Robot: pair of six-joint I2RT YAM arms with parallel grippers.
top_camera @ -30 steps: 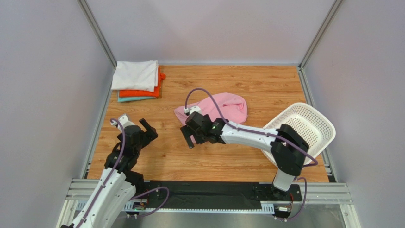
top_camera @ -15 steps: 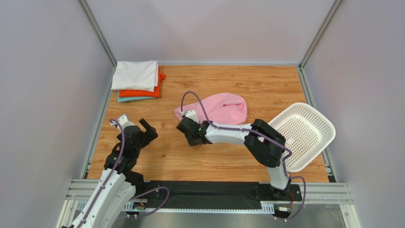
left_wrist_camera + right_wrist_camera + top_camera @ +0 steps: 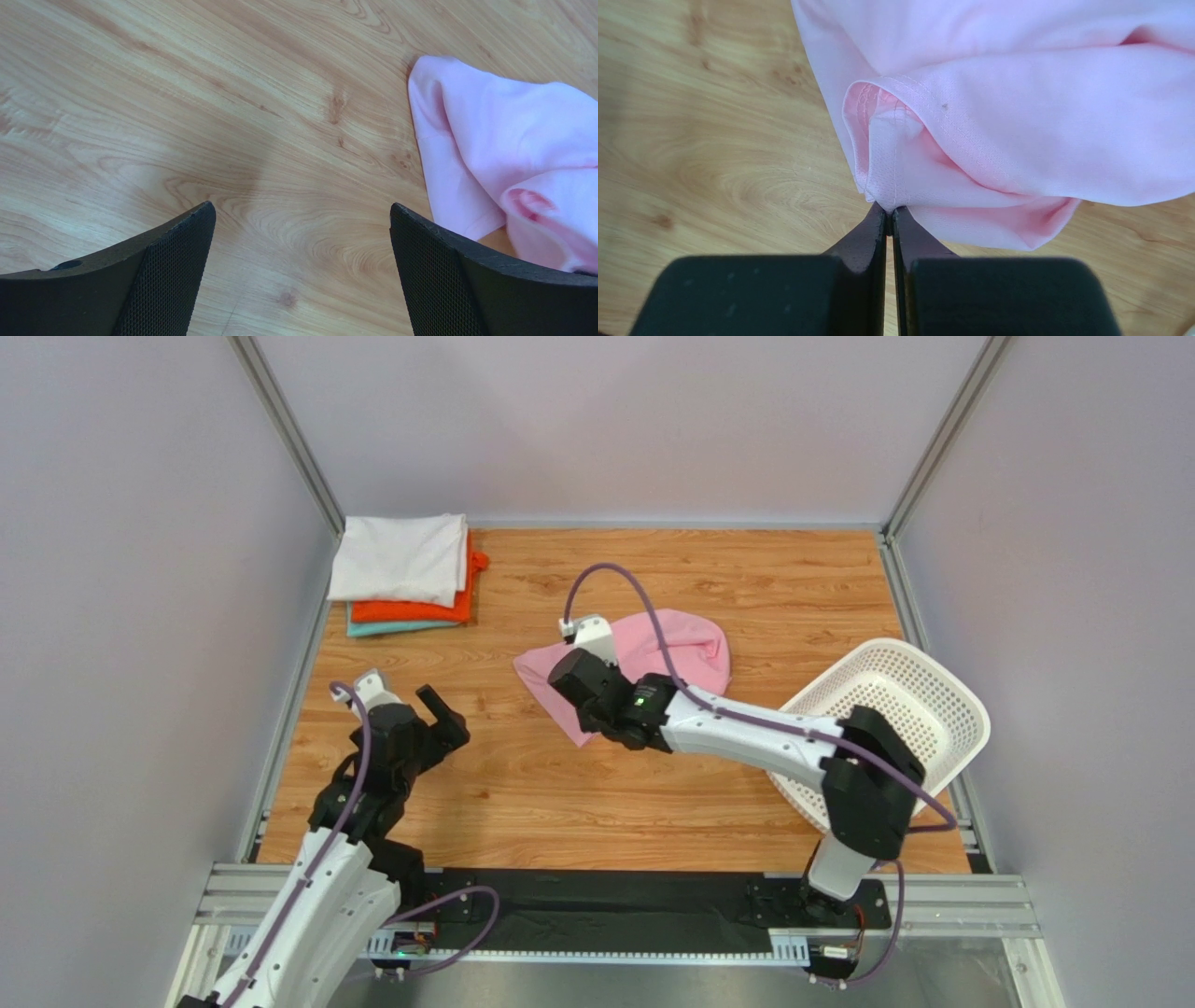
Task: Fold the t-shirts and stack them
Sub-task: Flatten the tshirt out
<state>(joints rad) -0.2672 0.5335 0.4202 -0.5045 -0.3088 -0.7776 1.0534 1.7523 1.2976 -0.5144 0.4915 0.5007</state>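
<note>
Pink t-shirt (image 3: 676,650), soft fine knit with a stitched hem, lies crumpled at frame centre on the wood-grain table (image 3: 673,791). Right jaws are clenched on a fold at its lower-left edge. Left jaws stand released over bare boards, lower left. White t-shirt (image 3: 403,557), orange-red t-shirt (image 3: 418,611) and teal t-shirt (image 3: 390,629) are stacked folded, upper left. Perforated plastic basket (image 3: 905,703) sits tilted at right. Walls are plain grey.

Tilted white basket (image 3: 919,697) at wooden table's (image 3: 786,588) right edge
</note>
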